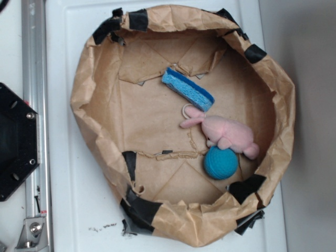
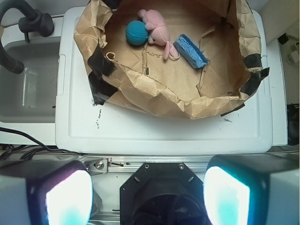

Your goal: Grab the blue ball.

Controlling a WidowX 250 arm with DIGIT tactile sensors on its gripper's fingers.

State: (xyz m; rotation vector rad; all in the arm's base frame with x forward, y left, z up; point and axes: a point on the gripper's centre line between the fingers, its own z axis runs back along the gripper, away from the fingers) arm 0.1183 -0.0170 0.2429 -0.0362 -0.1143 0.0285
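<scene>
- The claw (image 2: 147,192) is spread wide, holding nothing, its pads (image 2: 68,199) blurred at the wrist view's bottom edge.
- The blue ball (image 2: 136,33) lies well ahead of the claw, inside the paper basin (image 2: 154,91), touching the pink bunny (image 2: 157,26).
- The blue sponge (image 2: 191,51) sits just right of the bunny.

Teal-blue ball (image 1: 220,163), knitted texture; pale pink plush bunny (image 1: 226,133); bright blue sponge (image 1: 187,90); brown paper enclosure (image 1: 89,94) patched with black tape; white bench (image 2: 164,131).

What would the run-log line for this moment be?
phase: pre-approach | pincer: open, empty, outside paper basin | blue ball: in basin, touching pink bunny | blue sponge: apart
</scene>
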